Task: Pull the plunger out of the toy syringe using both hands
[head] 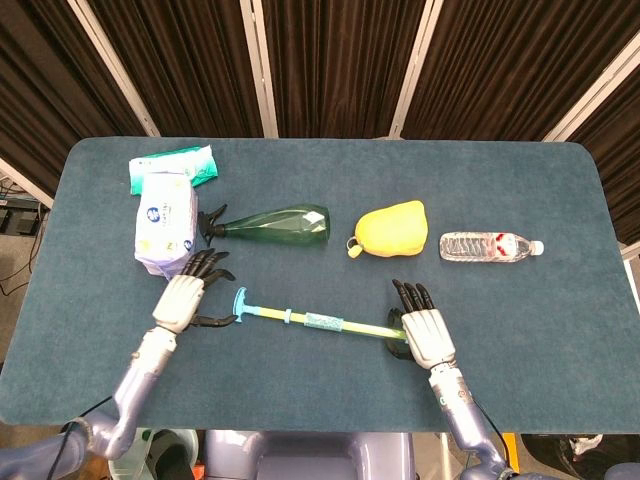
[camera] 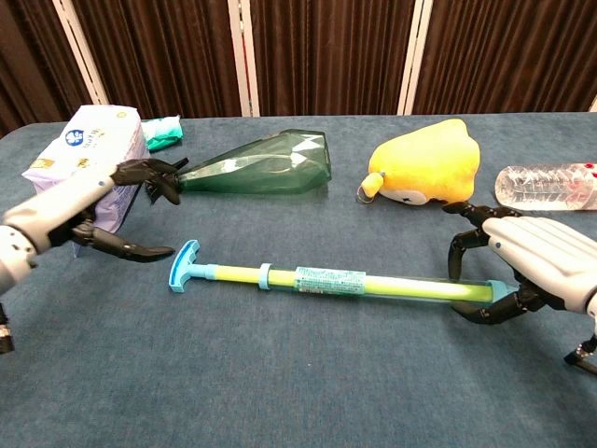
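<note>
- Head view, from above: the right hand point(head: 424, 333) lies palm-down over the barrel end of the toy syringe point(head: 330, 324). The back of the hand hides how the fingers meet the tube.
- The syringe runs leftward from that hand across the blue table point(head: 560, 330), ending in the T-shaped plunger handle point(head: 239, 307).
- The left hand point(head: 185, 299) sits just left of that handle, fingers spread and thumb reaching toward it; contact cannot be judged from this angle.
- Beyond the left hand are a white tissue pack point(head: 165, 222) and a green-and-white packet point(head: 172, 166). Between the hands, further back, lies a green spray bottle point(head: 275, 224) on its side.
- Beyond the right hand sit a yellow plush toy point(head: 391, 230) and a clear water bottle point(head: 490, 246), which is seen whole only here.

- Chest view, from low in front: the right hand point(camera: 522, 271) shows what the top view hides. Its fingers arch over the clear barrel and its thumb hooks beneath, gripping the syringe point(camera: 326, 280) near the tip.
- The left hand point(camera: 79, 210) is spread and holds nothing. Its thumb tip stops just short of the plunger handle point(camera: 184, 268), with a small gap visible.
- The syringe lies on the cloth, the yellow-green plunger rod partly drawn out on the left-hand side.
- The water bottle point(camera: 550, 187) is cut off at the frame edge, and the green packet point(camera: 160, 132) peeks from behind the tissue pack point(camera: 89, 154).
</note>
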You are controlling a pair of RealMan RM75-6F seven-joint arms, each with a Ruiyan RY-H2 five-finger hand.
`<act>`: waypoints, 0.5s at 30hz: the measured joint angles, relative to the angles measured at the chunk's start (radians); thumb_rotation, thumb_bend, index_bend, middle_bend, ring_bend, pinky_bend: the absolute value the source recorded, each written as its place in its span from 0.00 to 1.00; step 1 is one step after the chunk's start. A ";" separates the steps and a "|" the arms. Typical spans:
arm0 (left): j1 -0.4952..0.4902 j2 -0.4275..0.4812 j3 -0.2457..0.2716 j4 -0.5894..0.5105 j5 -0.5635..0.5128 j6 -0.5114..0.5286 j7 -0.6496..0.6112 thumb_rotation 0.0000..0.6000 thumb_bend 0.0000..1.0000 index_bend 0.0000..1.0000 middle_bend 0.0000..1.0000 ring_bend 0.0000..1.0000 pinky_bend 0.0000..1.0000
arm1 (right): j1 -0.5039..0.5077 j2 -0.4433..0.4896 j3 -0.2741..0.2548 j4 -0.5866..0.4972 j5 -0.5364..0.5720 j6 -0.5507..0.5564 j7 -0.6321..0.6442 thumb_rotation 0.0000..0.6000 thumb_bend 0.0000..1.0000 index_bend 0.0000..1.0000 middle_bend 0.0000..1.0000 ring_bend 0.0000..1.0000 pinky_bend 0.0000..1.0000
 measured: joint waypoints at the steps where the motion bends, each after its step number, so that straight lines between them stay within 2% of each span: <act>1: -0.007 -0.009 0.000 0.005 -0.001 -0.007 -0.001 1.00 0.10 0.33 0.09 0.00 0.00 | 0.001 0.001 0.001 0.000 0.000 0.000 0.001 1.00 0.39 0.61 0.04 0.00 0.00; 8: -0.039 -0.043 0.007 0.030 0.000 -0.030 0.026 1.00 0.11 0.34 0.10 0.00 0.00 | 0.003 0.009 0.005 0.000 0.002 0.003 0.015 1.00 0.39 0.61 0.04 0.00 0.00; 15: -0.097 -0.089 0.001 0.078 -0.010 -0.097 0.086 1.00 0.17 0.36 0.10 0.00 0.00 | 0.000 0.023 0.004 -0.009 -0.003 0.015 0.033 1.00 0.39 0.61 0.04 0.00 0.00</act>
